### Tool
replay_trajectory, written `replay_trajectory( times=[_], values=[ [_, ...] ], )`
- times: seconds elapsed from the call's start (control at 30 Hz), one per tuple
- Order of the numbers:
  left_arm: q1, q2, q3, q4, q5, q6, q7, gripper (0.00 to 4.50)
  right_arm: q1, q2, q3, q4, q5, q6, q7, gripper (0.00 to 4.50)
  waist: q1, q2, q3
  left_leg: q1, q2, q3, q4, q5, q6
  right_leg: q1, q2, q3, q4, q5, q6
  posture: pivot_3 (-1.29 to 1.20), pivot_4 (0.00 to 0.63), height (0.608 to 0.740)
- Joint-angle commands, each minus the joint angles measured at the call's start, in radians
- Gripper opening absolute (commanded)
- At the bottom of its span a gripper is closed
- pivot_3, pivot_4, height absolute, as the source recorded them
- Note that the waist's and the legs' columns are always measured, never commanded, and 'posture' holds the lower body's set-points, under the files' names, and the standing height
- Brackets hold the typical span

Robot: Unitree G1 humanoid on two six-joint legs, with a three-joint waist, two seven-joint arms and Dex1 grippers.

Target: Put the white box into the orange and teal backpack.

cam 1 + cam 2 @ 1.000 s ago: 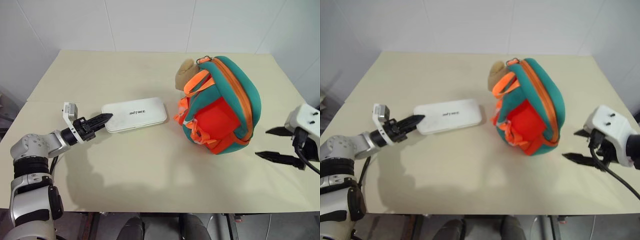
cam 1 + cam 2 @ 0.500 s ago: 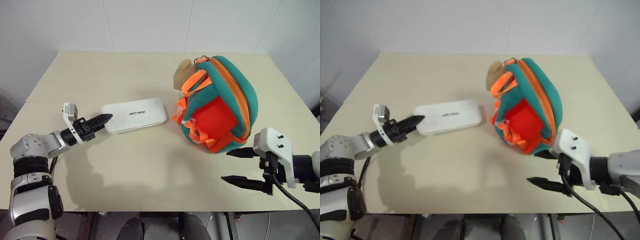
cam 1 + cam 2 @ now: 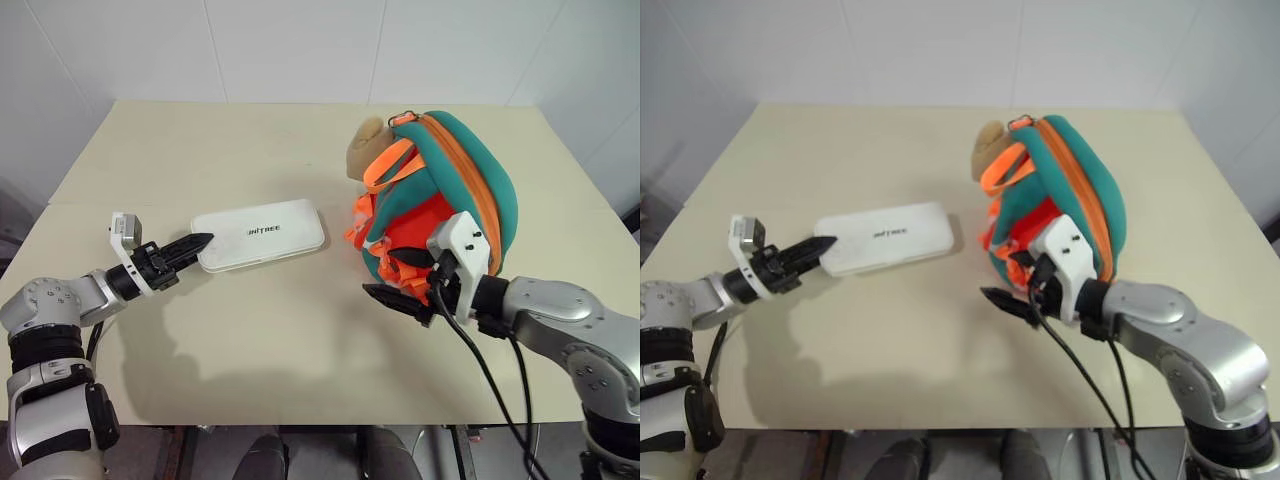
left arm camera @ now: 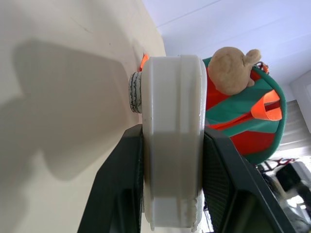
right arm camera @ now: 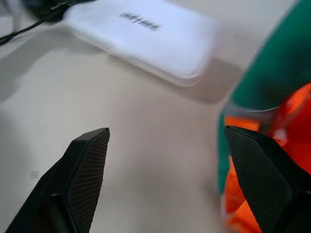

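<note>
The white box is held level just above the table, left of centre, lettering up. My left gripper is shut on the box's left end; in the left wrist view its fingers press both faces of the box. The orange and teal backpack stands to the right, orange panel and straps facing me, with a beige plush toy at its upper left. My right gripper is open, low at the backpack's front left beside the orange straps. Its wrist view shows wide-spread fingers, the box ahead and the backpack beside them.
The beige table has bare surface between the box and the backpack and along the front edge. A white tiled wall runs behind it. A black cable hangs from my right wrist over the front edge.
My right arm swung from the table's right edge leftward to the backpack's front, still open. The left gripper and the box moved slightly to the left.
</note>
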Motion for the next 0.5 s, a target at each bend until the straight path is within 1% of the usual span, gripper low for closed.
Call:
replay_trajectory(
  times=[0.03,0.2,0.3,0.5],
  values=[
    [0.021,0.021,0.063,-0.069,-0.053,0.045,0.013,1.27,-0.020,0.044,0.017,0.004,-0.055,-0.053,-0.058,4.50,0.000,0.000,0.000,0.000,0.000,0.000,0.000,0.000,0.000,0.000,0.000,0.000,0.000,0.000,0.000,0.00,0.150,0.740],
    [0.055,0.008,0.103,-0.124,-0.079,0.081,0.043,1.27,-0.030,0.112,0.035,0.032,-0.112,-0.077,-0.118,4.50,-0.002,0.000,0.000,0.000,0.000,0.000,0.000,0.000,0.000,0.000,0.000,0.000,0.001,0.000,0.000,0.00,0.150,0.740],
    [0.073,-0.006,0.126,-0.157,-0.096,0.091,0.061,1.27,-0.063,0.182,0.050,0.077,-0.162,-0.107,-0.178,4.50,-0.004,0.000,0.000,0.001,0.000,0.000,0.000,0.000,0.000,0.000,0.000,0.000,0.002,0.000,0.000,0.00,0.150,0.740],
    [0.096,-0.028,0.148,-0.205,-0.115,0.104,0.092,1.27,-0.118,0.282,0.069,0.168,-0.256,-0.162,-0.252,4.50,-0.004,0.000,0.000,0.001,0.000,0.000,0.000,0.001,-0.001,0.000,0.000,0.000,0.002,0.000,-0.001,0.00,0.150,0.740]
  ],
)
